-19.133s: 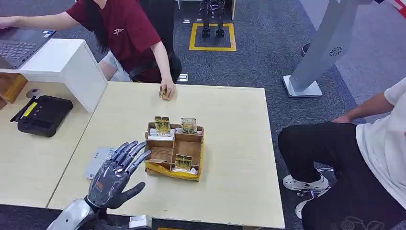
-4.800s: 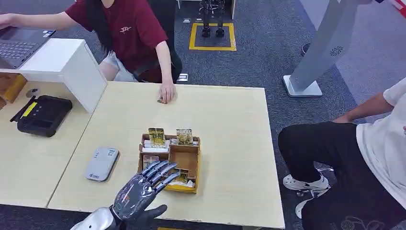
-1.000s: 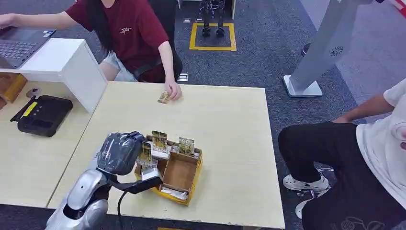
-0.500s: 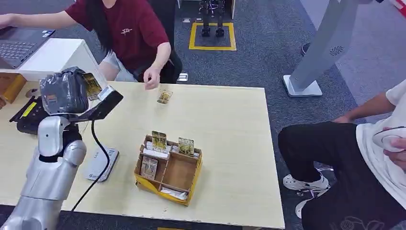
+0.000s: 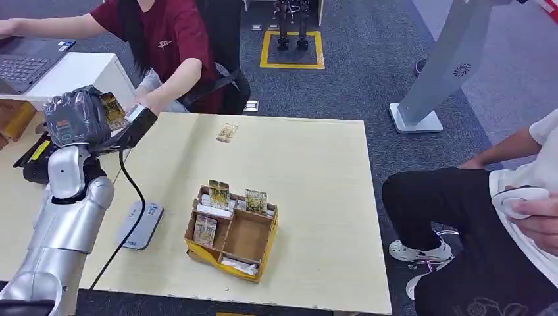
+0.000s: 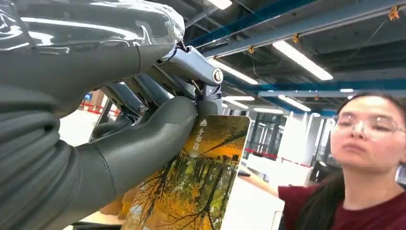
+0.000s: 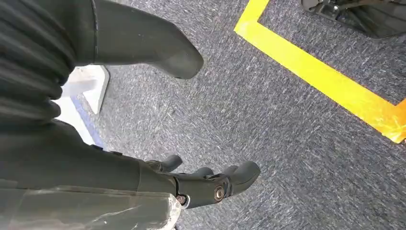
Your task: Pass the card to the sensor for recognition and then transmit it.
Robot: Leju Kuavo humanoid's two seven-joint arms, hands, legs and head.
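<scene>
Grey carpet surrounds the pale wooden table (image 5: 309, 171), which carries a cardboard organizer (image 5: 231, 230) with upright cards and, toward its left edge, a flat grey sensor (image 5: 140, 226).

Note the left hand (image 5: 79, 118): it is raised high over the left side of the table and pinches the card (image 6: 191, 187) between thumb and fingers. In the left wrist view the card shows an autumn-tree print. It sits well above the sensor and is not over it in any way you can confirm.

Judged step: the card is in hand and lifted, and the presentation to the sensor is already done; the card is being handed over. The next move calls for keeping the card raised and letting it be taken by the person in the red shirt (image 5: 164, 33), whose hand reaches toward the raised hand.

The right hand (image 7: 210, 184) hangs over the carpet with fingers apart, holding nothing.

Limits of view:
- The lower card edge is cut off in the wrist view.
- The grip depth is hidden by the thumb.
- The sensor markings are too small to read.
- A loose card (image 5: 227, 133) lies at the far table edge.
</scene>
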